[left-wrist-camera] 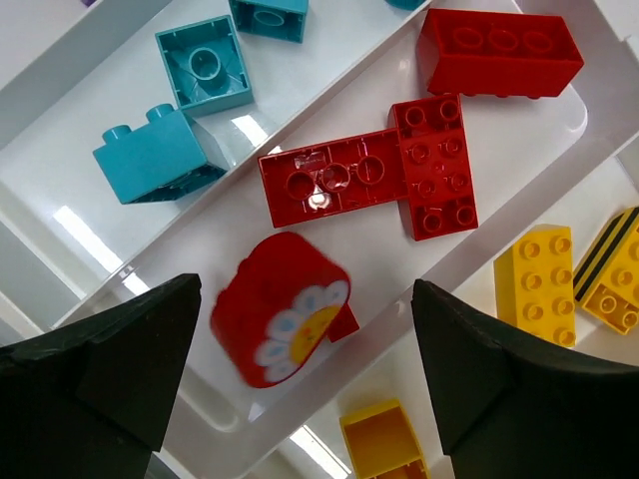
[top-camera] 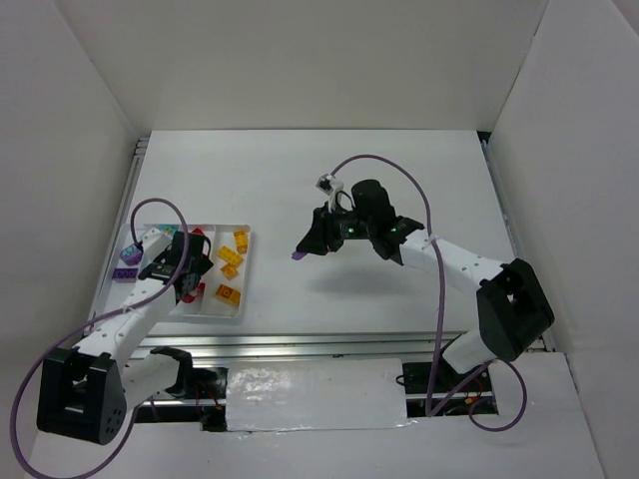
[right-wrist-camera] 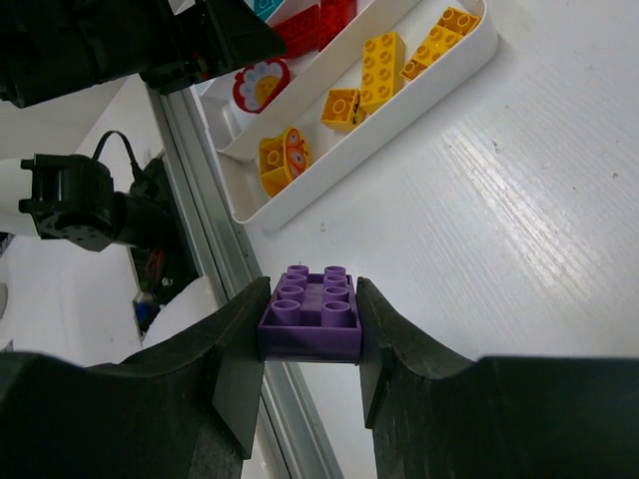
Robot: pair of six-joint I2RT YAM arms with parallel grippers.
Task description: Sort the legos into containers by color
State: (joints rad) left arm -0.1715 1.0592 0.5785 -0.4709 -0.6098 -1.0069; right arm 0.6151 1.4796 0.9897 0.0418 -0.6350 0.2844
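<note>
Over the white tray at the left of the tabletop, the left fingers stand wide apart, gripping nothing. A rounded red brick with a daisy face sits in the gap between them, below their tips and clear of both, its outline blurred. It is in the long compartment that also has three flat red bricks, two of them touching in an L. Teal bricks fill the next compartment to the left, and yellow bricks the one to the right. Well to the right of the tray, above bare tabletop, the right fingers are drawn in narrow on a purple brick. They pinch it by two opposite sides, with its studded face in plain view of the wrist camera and the brick level between the pads.
</note>
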